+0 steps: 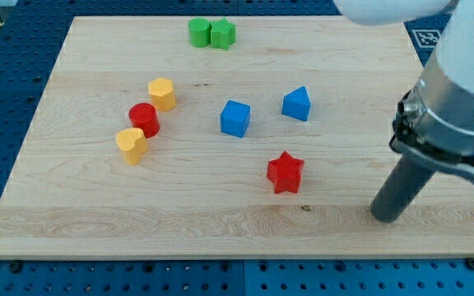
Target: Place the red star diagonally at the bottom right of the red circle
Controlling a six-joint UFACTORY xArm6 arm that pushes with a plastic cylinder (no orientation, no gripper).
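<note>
The red star [285,172] lies right of the board's middle, toward the view's bottom. The red circle [144,119] sits at the left, between two yellow blocks: one [162,94] just above and to its right, the other [131,145] just below and to its left. My tip [384,216] rests on the board at the lower right, well to the right of the red star and a little below it, not touching any block.
A blue cube [235,117] and a blue block [297,104] sit above the red star. Two green blocks [200,32] [223,34] stand side by side at the top edge. The wooden board [81,214] ends just below my tip.
</note>
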